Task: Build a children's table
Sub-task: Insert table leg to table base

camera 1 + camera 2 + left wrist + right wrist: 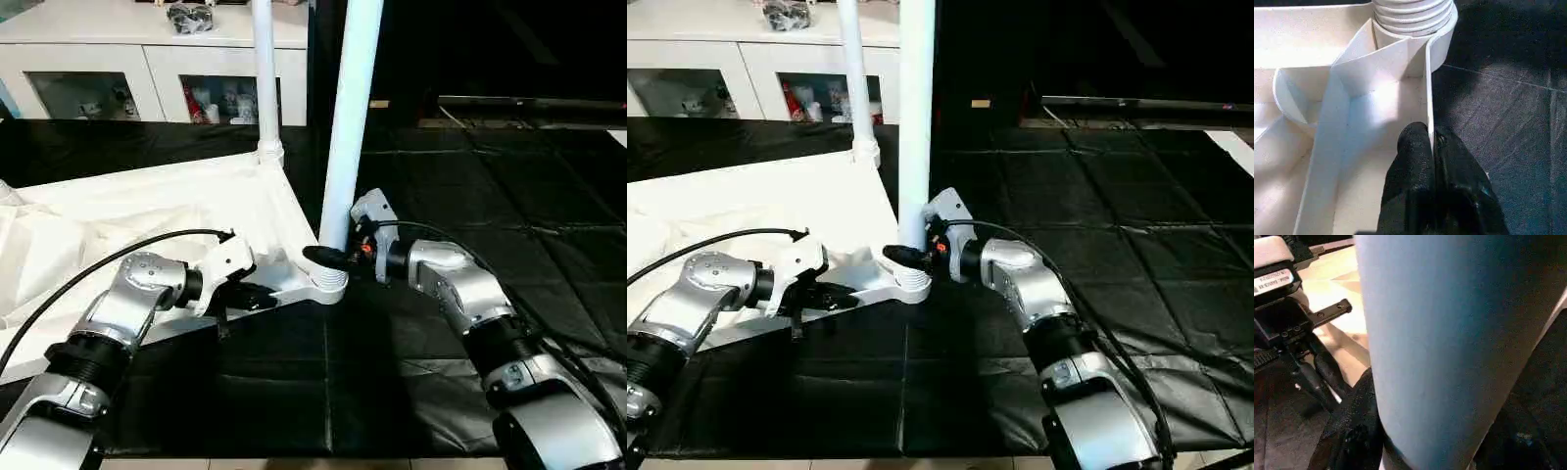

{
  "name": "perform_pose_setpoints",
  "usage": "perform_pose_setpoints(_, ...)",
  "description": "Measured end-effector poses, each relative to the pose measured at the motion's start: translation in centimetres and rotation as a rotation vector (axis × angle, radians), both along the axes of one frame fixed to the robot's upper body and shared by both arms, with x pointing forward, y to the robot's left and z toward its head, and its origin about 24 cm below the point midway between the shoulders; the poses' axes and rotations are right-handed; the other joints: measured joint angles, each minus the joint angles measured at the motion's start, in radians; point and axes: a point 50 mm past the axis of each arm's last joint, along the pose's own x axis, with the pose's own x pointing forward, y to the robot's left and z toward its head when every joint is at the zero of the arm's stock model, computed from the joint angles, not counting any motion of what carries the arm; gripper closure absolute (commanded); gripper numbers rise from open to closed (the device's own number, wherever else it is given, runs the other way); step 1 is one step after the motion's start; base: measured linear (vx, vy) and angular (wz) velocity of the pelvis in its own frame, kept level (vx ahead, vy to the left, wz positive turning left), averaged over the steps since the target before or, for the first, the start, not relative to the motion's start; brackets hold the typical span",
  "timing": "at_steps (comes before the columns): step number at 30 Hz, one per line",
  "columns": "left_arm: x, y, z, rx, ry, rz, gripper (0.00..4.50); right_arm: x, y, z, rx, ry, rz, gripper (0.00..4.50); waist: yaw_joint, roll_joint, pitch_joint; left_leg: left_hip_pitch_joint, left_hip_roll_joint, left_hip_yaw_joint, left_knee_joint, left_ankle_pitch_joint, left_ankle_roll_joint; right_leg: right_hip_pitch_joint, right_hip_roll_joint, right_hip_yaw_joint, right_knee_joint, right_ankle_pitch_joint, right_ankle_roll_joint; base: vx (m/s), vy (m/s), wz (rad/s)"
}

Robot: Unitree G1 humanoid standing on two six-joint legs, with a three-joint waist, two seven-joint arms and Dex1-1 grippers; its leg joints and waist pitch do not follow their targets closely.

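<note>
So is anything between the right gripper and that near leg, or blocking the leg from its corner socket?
Nothing visible. The right gripper is closed around the near leg just above the corner socket, and the leg stands in that socket. The left gripper pinches the tabletop's edge rib beside it.

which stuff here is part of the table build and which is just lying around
Part of the job:
- table top, upside down on the black mat
- near leg, standing in the corner socket
- far leg, standing in its socket
- left pincer, on the top's rim
- right pincer, around the near leg's base

Lying about:
- white cabinet
- grey object on it
</note>
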Motion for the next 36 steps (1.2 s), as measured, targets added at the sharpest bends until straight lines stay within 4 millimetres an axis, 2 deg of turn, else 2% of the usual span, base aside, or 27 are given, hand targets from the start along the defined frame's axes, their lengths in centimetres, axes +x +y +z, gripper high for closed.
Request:
perform_pose_setpoints(9, 0.0, 0.0, 0.0, 0.004, 0.000, -0.001, 4.50, 0.2, -0.3, -0.5, 0.040, 0.039, -0.030, 2.58, 0.003, 0.000, 0.000, 0.001, 0.000, 0.000, 0.000, 0.000, 0.000, 0.001, 0.000, 0.000, 0.000, 0.000, 0.000, 0.000, 0.000, 0.00)
perform_pose_setpoints(15, 0.0, -0.3, 0.0, -0.009, 0.004, -0.002, 4.50, 0.2, -1.2, -1.3, 0.154, 0.097, -0.098, 2.58, 0.013, 0.001, 0.000, 0.002, 0.001, 0.000, 0.000, 0.000, 0.000, 0.000, 0.000, -0.001, -0.001, 0.000, -0.001, 0.000, 0.000, 0.00)
perform_pose_setpoints(23, 0.2, -0.6, -0.1, -0.021, 0.012, 0.007, 4.50, -1.2, -2.6, -2.9, 0.281, 0.106, -0.176, 2.58, 0.026, 0.008, -0.001, 0.002, 0.001, 0.000, -0.001, 0.000, 0.000, 0.001, 0.000, -0.001, -0.002, -0.001, -0.001, 0.000, 0.000, 0.00)
perform_pose_setpoints(27, 0.3, -0.6, -0.3, -0.025, 0.025, 0.010, 4.50, -2.1, -3.1, -3.7, 0.336, 0.093, -0.216, 2.58, 0.028, 0.017, -0.001, 0.002, 0.001, 0.000, -0.001, 0.000, 0.000, 0.002, 0.000, -0.001, -0.002, -0.001, -0.001, 0.000, 0.000, 0.00)
perform_pose_setpoints(31, 0.5, -0.8, -0.3, -0.030, 0.030, 0.011, 4.50, -3.0, -3.1, -4.2, 0.358, 0.025, -0.260, 2.58, 0.037, 0.024, 0.000, 0.003, 0.001, 0.000, -0.002, 0.000, 0.000, 0.001, 0.000, -0.002, -0.002, -0.001, -0.001, 0.000, 0.000, 0.00)
perform_pose_setpoints(36, 0.4, -1.1, -0.5, -0.038, 0.038, 0.003, 4.50, -3.5, -3.4, -3.9, 0.261, -0.061, -0.208, 2.58, 0.042, 0.038, -0.001, 0.002, 0.001, 0.000, -0.002, 0.000, 0.000, 0.002, 0.000, -0.002, -0.004, -0.001, -0.001, 0.000, 0.000, 0.00)
